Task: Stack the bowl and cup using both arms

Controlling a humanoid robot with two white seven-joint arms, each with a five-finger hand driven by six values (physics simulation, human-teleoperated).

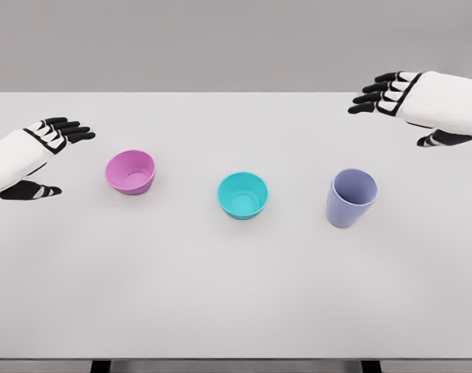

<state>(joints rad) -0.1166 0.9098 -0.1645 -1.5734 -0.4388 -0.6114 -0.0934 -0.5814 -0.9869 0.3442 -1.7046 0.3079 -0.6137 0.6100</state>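
Three vessels stand in a row on the white table (236, 303). A pink bowl (130, 172) is on the left, a teal bowl (242, 194) in the middle, and a lavender cup (351, 197) upright on the right. My left hand (51, 151) hovers left of the pink bowl, fingers spread, holding nothing. Up at the right, my right hand (391, 105) hangs above and behind the cup, fingers extended and empty.
The table's far edge runs across the top against a grey wall; its front edge lies near the bottom of the view.
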